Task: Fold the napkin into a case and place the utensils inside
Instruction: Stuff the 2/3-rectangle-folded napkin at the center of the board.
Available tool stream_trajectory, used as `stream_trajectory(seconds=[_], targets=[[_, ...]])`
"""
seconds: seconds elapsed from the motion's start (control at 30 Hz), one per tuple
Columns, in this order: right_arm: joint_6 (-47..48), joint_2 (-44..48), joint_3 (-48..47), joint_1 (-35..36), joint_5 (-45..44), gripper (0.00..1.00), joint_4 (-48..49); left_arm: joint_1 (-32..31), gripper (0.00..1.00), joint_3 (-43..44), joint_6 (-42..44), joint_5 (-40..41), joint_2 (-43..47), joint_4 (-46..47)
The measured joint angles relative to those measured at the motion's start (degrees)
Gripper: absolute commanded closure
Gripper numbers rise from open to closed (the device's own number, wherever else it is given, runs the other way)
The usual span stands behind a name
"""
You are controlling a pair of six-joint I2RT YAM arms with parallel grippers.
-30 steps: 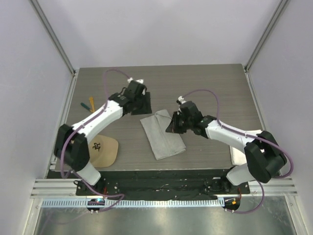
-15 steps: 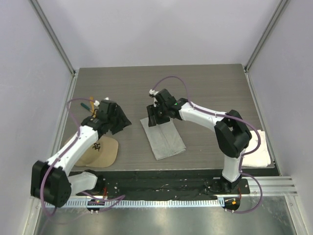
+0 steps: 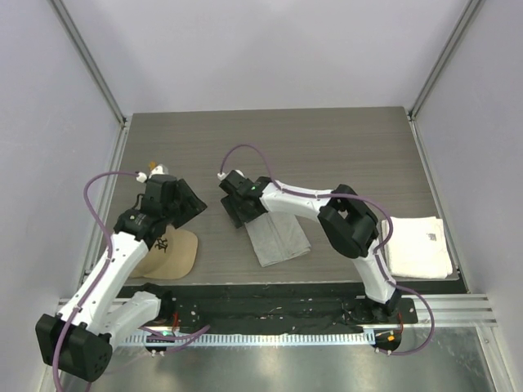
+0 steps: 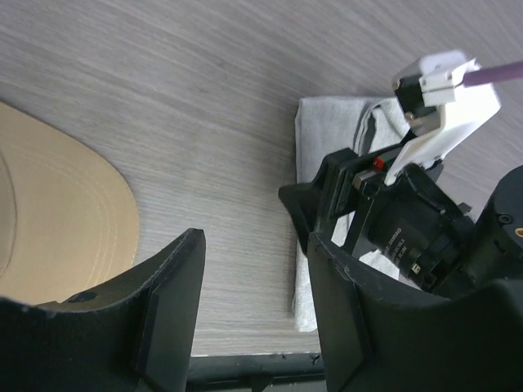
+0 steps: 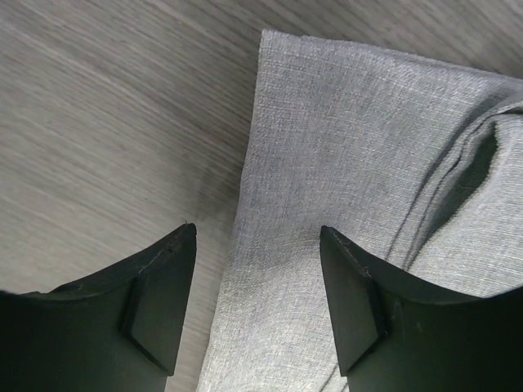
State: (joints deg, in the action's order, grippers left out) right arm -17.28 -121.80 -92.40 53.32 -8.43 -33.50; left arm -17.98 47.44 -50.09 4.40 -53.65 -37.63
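The napkin (image 3: 279, 237) lies folded into a narrow grey strip in the middle of the table. A pocket-like fold gapes on the napkin (image 5: 359, 131) at the right of the right wrist view. My right gripper (image 3: 243, 212) hovers open over the strip's far left corner. In its own view the right gripper (image 5: 255, 237) straddles the cloth's left edge, holding nothing. My left gripper (image 3: 192, 206) is open and empty above bare wood between the cap and the napkin (image 4: 325, 135). Bare wood shows between the fingers of the left gripper (image 4: 253, 253). The utensils are mostly hidden by the left gripper.
A tan cap (image 3: 170, 251) with a black emblem lies near the front left, also the cap (image 4: 49, 220) at the left wrist view's left. A thick white towel (image 3: 418, 247) sits at the right edge. The right arm's wrist (image 4: 409, 220) shows over the napkin.
The left arm swung back from the far middle to the left, above the cap. The right gripper opened and slid left to the napkin's far left corner.
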Motion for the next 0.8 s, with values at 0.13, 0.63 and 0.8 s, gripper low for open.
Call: stream_trajectory(seconds=[0.13, 0.63, 0.8], targets=[[0.7, -1.6, -1.9, 1.4, -5.2, 0.42, -2.1, 0.0, 0.43, -2.4, -0.3, -1.4, 0.8, 0.0], [-2.0, -2.7, -0.8, 4.9, -15.3, 0.99, 1.3, 0.0, 0.38, -2.8, -1.4, -2.5, -3.4, 0.1], [-2.2, 2.4, 7.1, 1.2, -6.1, 0.99, 9.2, 0.2, 0.33, -3.3, -3.1, -7.2, -7.0, 4.2]])
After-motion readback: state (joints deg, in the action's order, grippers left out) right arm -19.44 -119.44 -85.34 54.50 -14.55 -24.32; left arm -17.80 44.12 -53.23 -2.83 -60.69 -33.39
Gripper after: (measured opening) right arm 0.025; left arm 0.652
